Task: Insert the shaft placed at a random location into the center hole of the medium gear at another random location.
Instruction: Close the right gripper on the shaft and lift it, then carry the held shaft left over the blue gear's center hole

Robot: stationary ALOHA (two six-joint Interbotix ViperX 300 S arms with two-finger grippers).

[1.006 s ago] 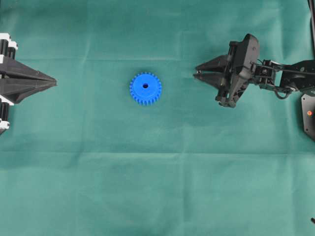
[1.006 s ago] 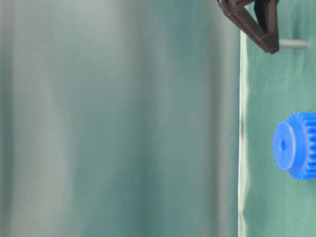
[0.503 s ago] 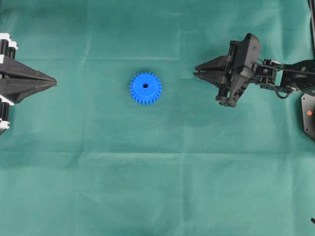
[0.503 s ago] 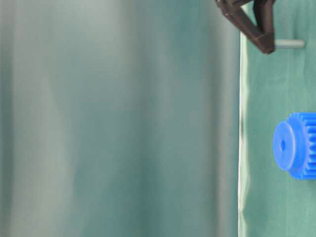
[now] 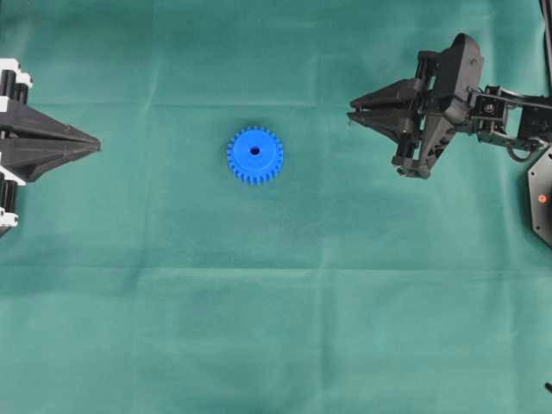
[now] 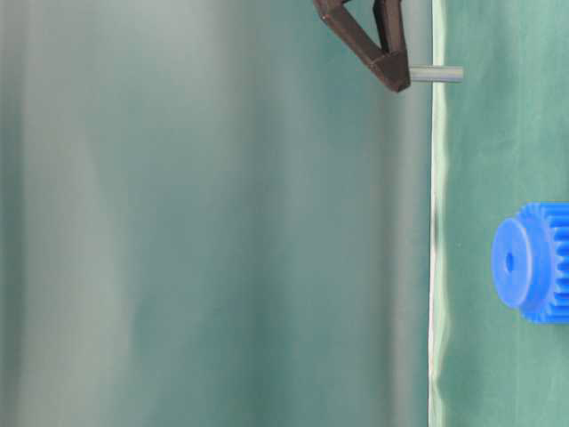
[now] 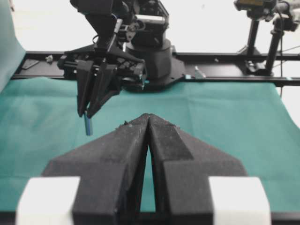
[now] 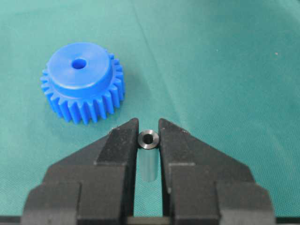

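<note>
Your right end effector (image 8: 149, 140) clamped on the shaft (image 8: 149, 139), clear of the medium gear (image 8: 83, 82); left end effector (image 7: 148, 123) closed.

Creased green cloth (image 5: 276, 328) — black rail (image 7: 225, 79), camera stand (image 7: 274, 37) behind

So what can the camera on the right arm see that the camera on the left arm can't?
Only the right wrist view shows the blue gear with its center hole, and the shaft's hollow end. Only the left wrist view shows the left tool, shut, and the black rail behind the table. Both show the right tool pinching the shaft, and the green cloth.
</note>
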